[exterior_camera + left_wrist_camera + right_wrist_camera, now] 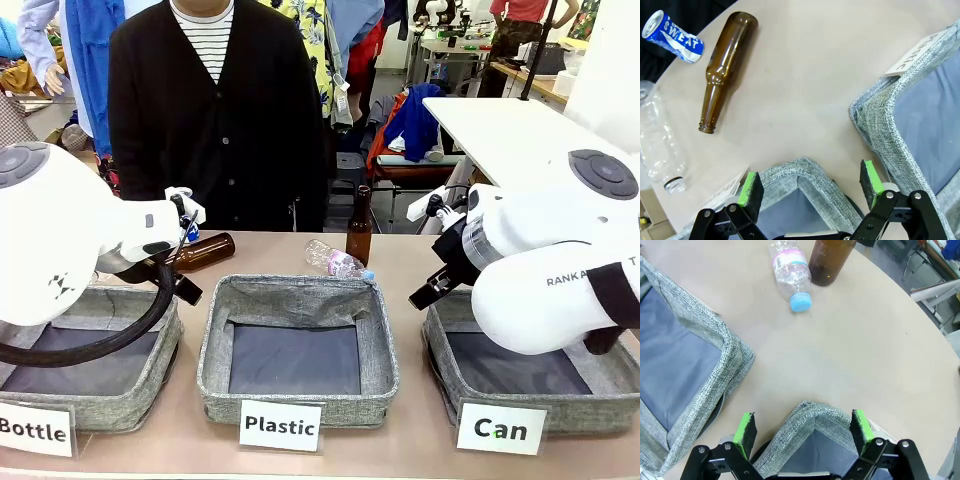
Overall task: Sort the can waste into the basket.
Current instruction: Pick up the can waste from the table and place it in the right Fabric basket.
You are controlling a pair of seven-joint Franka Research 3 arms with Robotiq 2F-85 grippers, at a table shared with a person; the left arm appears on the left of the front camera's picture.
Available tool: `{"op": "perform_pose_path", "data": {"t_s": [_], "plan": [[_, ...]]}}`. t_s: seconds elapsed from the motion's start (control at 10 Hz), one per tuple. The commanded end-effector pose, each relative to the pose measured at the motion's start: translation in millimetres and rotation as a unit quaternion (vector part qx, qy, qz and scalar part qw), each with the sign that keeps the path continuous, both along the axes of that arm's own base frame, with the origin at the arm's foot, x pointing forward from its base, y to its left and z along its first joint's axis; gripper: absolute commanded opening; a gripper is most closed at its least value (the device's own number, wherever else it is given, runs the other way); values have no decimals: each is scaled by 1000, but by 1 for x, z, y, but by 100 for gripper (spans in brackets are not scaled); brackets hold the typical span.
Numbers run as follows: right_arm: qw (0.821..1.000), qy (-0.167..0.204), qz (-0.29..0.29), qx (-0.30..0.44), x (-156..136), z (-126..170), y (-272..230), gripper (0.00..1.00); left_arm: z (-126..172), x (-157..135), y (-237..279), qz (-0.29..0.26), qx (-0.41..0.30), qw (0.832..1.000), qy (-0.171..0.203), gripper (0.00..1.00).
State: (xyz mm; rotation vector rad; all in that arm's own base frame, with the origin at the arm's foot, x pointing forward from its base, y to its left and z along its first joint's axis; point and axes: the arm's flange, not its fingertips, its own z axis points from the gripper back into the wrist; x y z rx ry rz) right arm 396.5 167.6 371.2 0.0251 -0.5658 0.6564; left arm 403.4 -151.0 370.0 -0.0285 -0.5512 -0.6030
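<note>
A blue-and-white can (672, 37) with lettering stands upright at the table's far edge in the left wrist view, well beyond my left gripper (810, 186). That gripper is open and hovers over a corner of the grey "Bottle" basket (807, 172). The "Can" basket (441, 335) stands at the front right behind its white card (500, 428), with nothing lying in it. My right gripper (802, 426) is open over that basket's far corner (812, 420). In the front view the left gripper (184, 288) and right gripper (432, 288) both point down at the table.
A brown bottle (722, 70) lies beside the can, near a clear plastic bottle (660, 145). Another clear bottle (790, 270) with a blue cap and an upright brown bottle (359, 228) are behind the "Plastic" basket (215, 350). A person (215, 110) stands at the far side.
</note>
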Motion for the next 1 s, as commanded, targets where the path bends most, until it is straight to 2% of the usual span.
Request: {"op": "perform_pose_path", "data": {"t_s": [0.0,0.5,0.6,0.7,0.8,0.9], "plan": [[1000,0,0,0,0,0,0,100,0,0,0,0,0,1000,0,100],[1000,0,0,0,0,0,0,100,0,0,0,0,0,1000,0,100],[1000,-1,26,14,-8,13,3,100,0,0,0,0,0,1000,0,100],[998,-7,47,43,-24,41,3,100,28,-21,2,-38,-26,999,-14,100],[997,-7,51,65,-35,61,2,100,50,-36,3,-44,-49,998,-13,100],[992,11,15,127,-52,93,-1,100,84,-57,9,-21,-77,996,32,100]]}}
